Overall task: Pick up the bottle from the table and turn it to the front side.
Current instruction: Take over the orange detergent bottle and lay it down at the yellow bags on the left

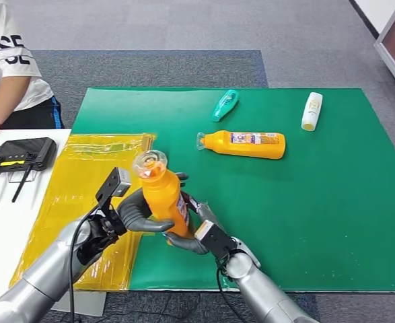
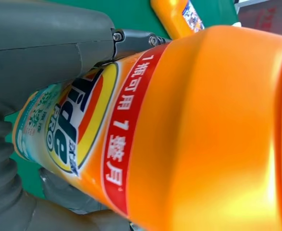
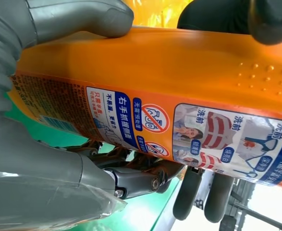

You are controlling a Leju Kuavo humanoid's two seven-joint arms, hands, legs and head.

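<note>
An orange detergent bottle [image 1: 163, 197] with a clear cap stands nearly upright just above the green mat, held in my right hand. My left hand [image 1: 136, 214] is open at its side from the left. My right hand [image 1: 191, 225] cups its lower part from the right and below. In the left wrist view the bottle [image 2: 161, 134] shows its logo label, with the left hand [image 2: 41, 53] grey beside it. In the right wrist view the bottle [image 3: 190, 96] shows its instruction label, and the right hand [image 3: 34, 163] closes around it.
A second orange bottle [image 1: 245, 144] lies on its side on the green mat [image 1: 311, 215]. A teal bottle [image 1: 225, 105] and a white bottle [image 1: 311, 111] lie farther back. Yellow sheet [image 1: 78, 195] at left; a person [image 1: 7, 74] and a black controller [image 1: 19, 155] beyond it.
</note>
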